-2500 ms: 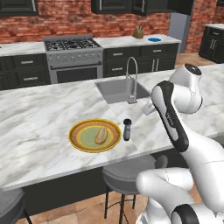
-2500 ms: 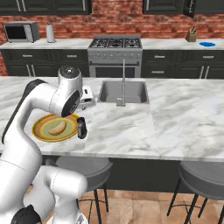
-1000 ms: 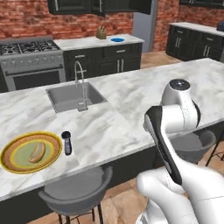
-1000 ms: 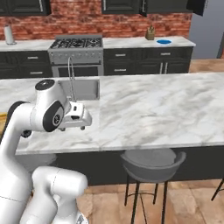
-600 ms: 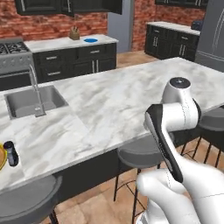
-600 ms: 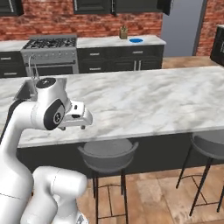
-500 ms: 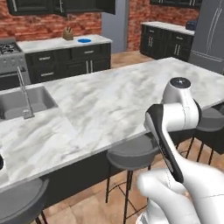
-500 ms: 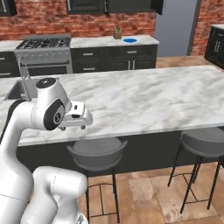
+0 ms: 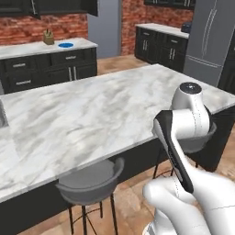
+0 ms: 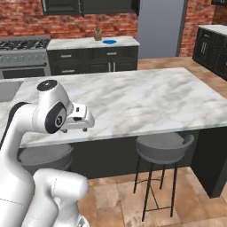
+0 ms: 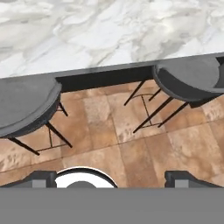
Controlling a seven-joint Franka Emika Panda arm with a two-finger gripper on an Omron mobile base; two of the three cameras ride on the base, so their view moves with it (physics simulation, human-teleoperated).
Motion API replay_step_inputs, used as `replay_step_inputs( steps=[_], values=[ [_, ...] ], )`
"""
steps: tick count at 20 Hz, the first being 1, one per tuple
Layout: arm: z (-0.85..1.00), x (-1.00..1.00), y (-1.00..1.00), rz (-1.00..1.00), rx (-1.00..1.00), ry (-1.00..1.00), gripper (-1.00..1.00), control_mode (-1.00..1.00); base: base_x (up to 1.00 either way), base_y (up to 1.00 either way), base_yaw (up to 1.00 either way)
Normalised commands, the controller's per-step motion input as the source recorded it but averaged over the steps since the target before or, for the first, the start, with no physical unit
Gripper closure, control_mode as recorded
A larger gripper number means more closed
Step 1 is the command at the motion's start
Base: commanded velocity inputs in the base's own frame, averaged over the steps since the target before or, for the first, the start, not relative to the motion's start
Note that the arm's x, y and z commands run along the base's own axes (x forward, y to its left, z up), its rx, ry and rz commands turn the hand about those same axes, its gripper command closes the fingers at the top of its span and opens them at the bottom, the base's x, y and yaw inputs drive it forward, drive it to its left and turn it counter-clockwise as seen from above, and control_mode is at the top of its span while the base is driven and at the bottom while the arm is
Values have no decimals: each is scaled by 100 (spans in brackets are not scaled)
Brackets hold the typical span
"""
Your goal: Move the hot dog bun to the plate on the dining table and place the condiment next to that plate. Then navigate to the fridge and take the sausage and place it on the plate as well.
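Jaws [image 11: 112, 177] standing wide apart, empty; we are steering toward the fridge [image 9: 212, 39], keeping the arm tucked clear of the table [image 9: 87, 110] and stools [image 9: 90, 179].

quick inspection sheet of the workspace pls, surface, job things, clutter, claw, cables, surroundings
surface: dining table, marble top, bare where it shows
job's things: fridge at far right, doors shut
clutter: blue plate and a small tan item on the far counter
grippers: claw open, holding nothing, over the floor
cables: nothing seen
surroundings: grey stools along the table's near side, stove, brick wall, tiled floor
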Motion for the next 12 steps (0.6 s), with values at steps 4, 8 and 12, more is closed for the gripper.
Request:
replay_step_inputs(
  steps=[4, 8, 12],
  values=[
    [0, 0, 0, 0, 0, 0, -100, 100, 43, -100, 0],
    [0, 0, 0, 0, 0, 0, -100, 100, 34, -100, 0],
    [0, 0, 0, 0, 0, 0, -100, 100, 31, -100, 0]
  ],
)
